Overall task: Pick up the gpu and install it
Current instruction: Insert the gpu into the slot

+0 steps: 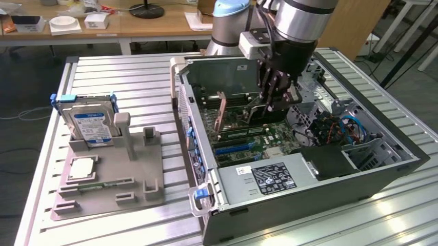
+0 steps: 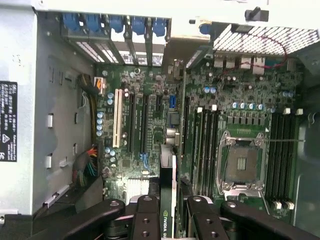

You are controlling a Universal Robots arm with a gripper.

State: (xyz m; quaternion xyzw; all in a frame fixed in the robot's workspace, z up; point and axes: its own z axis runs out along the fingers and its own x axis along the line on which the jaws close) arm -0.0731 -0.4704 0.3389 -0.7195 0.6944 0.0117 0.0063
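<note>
The gripper [image 1: 272, 100] is clamped on the gpu [image 2: 168, 170], holding it edge-on over the motherboard [image 2: 125, 165] inside the case [image 1: 383, 169]. If the card comes down askew of the slots [image 2: 144, 125], I reckon it jams or scrapes the board.

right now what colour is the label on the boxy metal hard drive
Blue and white label; best in exterior view.

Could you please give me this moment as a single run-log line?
gripper: shut on gpu | gpu: edge-on | place: inside computer case, over motherboard
</note>
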